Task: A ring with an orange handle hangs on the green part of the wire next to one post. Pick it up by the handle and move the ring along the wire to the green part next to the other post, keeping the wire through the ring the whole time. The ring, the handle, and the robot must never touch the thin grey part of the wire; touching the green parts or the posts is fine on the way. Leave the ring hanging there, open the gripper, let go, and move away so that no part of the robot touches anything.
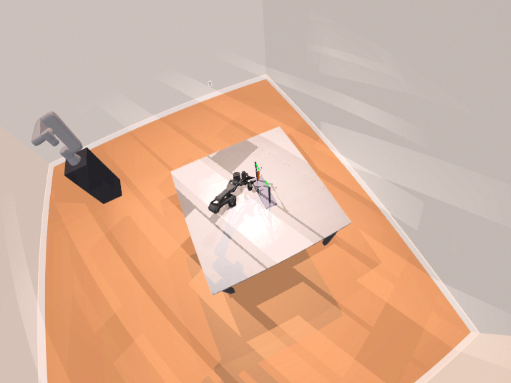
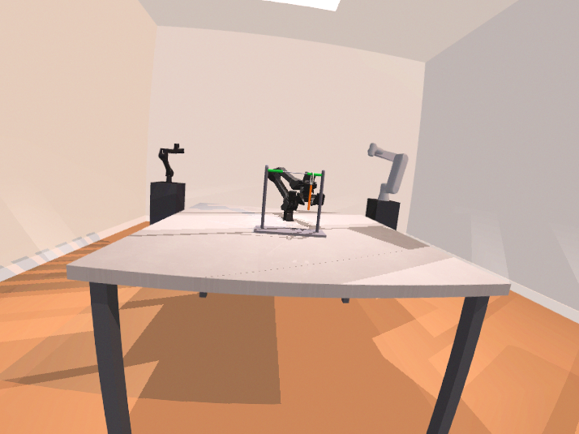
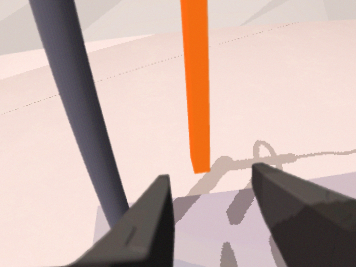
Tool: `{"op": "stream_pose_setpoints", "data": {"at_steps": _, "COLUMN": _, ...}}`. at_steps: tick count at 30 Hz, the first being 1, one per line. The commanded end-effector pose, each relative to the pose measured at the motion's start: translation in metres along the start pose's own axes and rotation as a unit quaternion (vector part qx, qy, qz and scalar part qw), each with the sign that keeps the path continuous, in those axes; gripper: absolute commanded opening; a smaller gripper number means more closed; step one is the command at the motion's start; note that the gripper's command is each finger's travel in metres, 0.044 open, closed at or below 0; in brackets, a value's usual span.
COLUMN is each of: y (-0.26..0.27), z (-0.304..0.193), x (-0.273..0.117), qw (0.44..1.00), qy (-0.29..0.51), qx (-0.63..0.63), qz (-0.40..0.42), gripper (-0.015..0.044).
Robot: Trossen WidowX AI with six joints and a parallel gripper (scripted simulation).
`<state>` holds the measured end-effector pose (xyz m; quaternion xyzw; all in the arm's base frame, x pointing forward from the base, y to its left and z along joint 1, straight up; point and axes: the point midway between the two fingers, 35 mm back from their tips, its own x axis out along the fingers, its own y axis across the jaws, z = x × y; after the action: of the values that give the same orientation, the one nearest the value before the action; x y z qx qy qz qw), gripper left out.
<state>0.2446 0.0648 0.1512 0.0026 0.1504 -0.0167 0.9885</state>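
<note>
The orange handle (image 1: 258, 175) (image 2: 310, 197) (image 3: 197, 81) hangs down from its ring (image 2: 311, 178) on the green part beside one post (image 1: 255, 170) (image 2: 320, 204) (image 3: 80, 96). The other green part (image 1: 266, 183) (image 2: 276, 170) is by the other post (image 1: 269, 195) (image 2: 264, 199), with the thin grey wire (image 2: 294, 173) between. My gripper (image 1: 254, 180) (image 3: 211, 179) is open. In the wrist view the handle's lower end shows beyond and above the fingertips, with nothing between the fingers. The near post stands left of them. The ring is out of the wrist view.
The posts rise from a flat lilac-grey base (image 1: 268, 204) (image 2: 289, 232) on the pale table (image 2: 193, 255). A grey arm (image 1: 70, 137) (image 2: 396, 175) stands on a black pedestal away from the table. A black arm (image 2: 166, 162) stands on another.
</note>
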Motion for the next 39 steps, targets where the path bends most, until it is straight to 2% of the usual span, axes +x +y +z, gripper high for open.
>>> {"op": "stream_pose_setpoints", "data": {"at_steps": 1, "y": -0.001, "z": -0.001, "x": -0.004, "qw": 1.000, "qy": 0.000, "qx": 0.002, "qz": -0.002, "gripper": 0.0160}}
{"op": "stream_pose_setpoints", "data": {"at_steps": 17, "y": -0.001, "z": -0.001, "x": -0.004, "qw": 1.000, "qy": 0.000, "qx": 0.002, "qz": -0.002, "gripper": 0.0160}}
{"op": "stream_pose_setpoints", "data": {"at_steps": 24, "y": -0.003, "z": 0.000, "x": -0.045, "qw": 1.000, "qy": -0.002, "qx": -0.001, "qz": 0.001, "gripper": 0.0344}}
{"op": "stream_pose_setpoints", "data": {"at_steps": 28, "y": -0.005, "z": 0.000, "x": -0.050, "qw": 1.000, "qy": -0.004, "qx": -0.001, "qz": 0.001, "gripper": 0.0440}}
{"op": "stream_pose_setpoints", "data": {"at_steps": 39, "y": -0.005, "z": 0.000, "x": -0.050, "qw": 1.000, "qy": -0.004, "qx": -0.001, "qz": 0.001, "gripper": 0.0440}}
